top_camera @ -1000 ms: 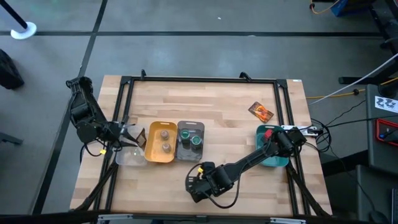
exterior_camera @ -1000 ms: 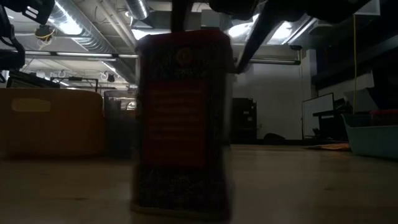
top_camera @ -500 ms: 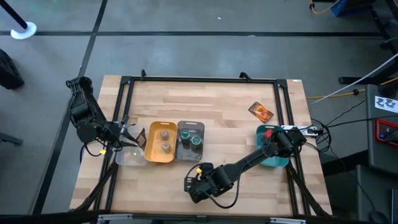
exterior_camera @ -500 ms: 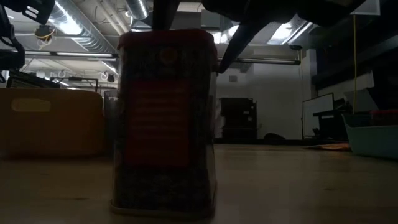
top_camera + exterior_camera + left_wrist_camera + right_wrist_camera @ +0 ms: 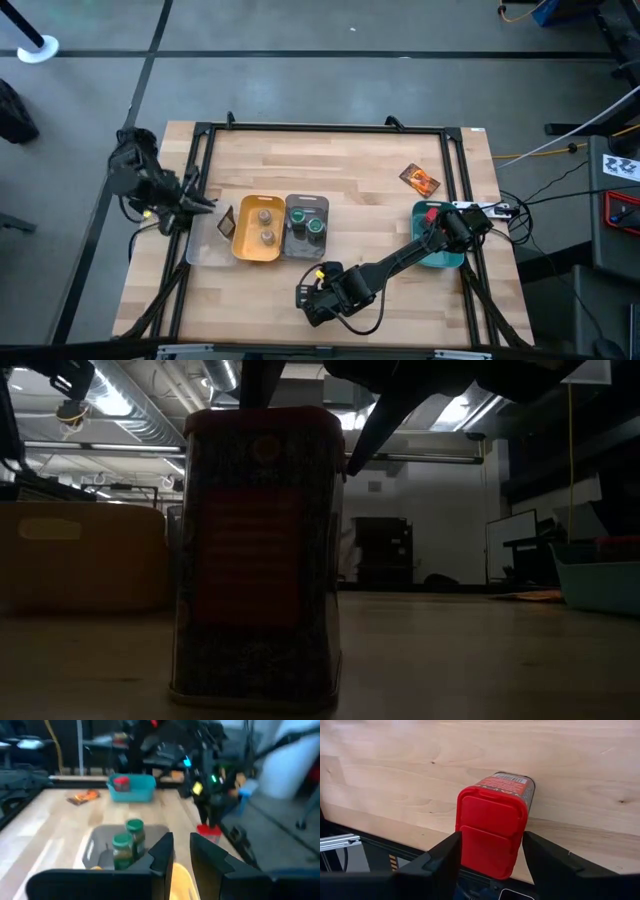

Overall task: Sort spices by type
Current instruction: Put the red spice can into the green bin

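My right hand [image 5: 490, 851] is open around the tall red-lidded spice box [image 5: 493, 822], which stands upright on the wooden worktop [image 5: 580, 780] between my fingers.

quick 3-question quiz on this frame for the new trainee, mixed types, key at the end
1. True or false: the red box near the table's front edge stands upright between the right gripper's fingers.
2. Which tray holds the two green-lidded jars? A) yellow tray B) grey tray C) teal tray
3. Fill in: the loose orange packet lies on the bare table, just behind the ____ tray.

Key
1. True; a finger sits on either side of the lid, though contact cannot be confirmed.
2. B
3. teal

The left gripper is moving by the table's left side.
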### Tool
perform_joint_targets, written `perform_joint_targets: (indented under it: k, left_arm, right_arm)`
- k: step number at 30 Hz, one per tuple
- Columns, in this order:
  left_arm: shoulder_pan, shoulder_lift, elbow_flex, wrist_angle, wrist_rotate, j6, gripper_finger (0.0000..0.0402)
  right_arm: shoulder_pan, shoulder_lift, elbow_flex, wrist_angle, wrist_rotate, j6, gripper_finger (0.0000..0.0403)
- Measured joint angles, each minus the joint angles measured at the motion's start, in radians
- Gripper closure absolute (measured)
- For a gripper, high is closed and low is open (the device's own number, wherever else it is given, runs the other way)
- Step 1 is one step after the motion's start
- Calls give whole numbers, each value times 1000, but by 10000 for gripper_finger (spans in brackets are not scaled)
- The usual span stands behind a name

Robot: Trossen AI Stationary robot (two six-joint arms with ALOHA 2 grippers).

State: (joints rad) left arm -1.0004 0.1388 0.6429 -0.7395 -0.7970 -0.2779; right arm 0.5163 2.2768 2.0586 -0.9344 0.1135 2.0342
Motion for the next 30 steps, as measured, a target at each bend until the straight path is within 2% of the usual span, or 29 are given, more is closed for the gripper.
perform_joint_targets:
  k: [3,8,14,19,23,27,30]
  left_arm:
    - [0,-55,-38,131,-61,32,345]
    - [0,-65,-155,531,-56,199,345]
    - [19,61,-331,847,-34,255,345]
    - [136,166,-422,1099,-45,337,345]
    - [261,164,-439,1115,-42,351,345]
    - [354,140,-441,1024,-29,319,345]
    - [397,107,-440,926,26,294,345]
  right_arm:
    - [0,0,0,0,0,0,194]
    - [0,0,0,-1,0,0,194]
    - [0,0,0,-1,0,0,194]
    - [-2,0,0,-2,1,0,194]
    - [-2,0,0,-2,2,-1,194]
    - [0,0,0,-2,2,-1,194]
    - [0,0,0,-1,0,-1,194]
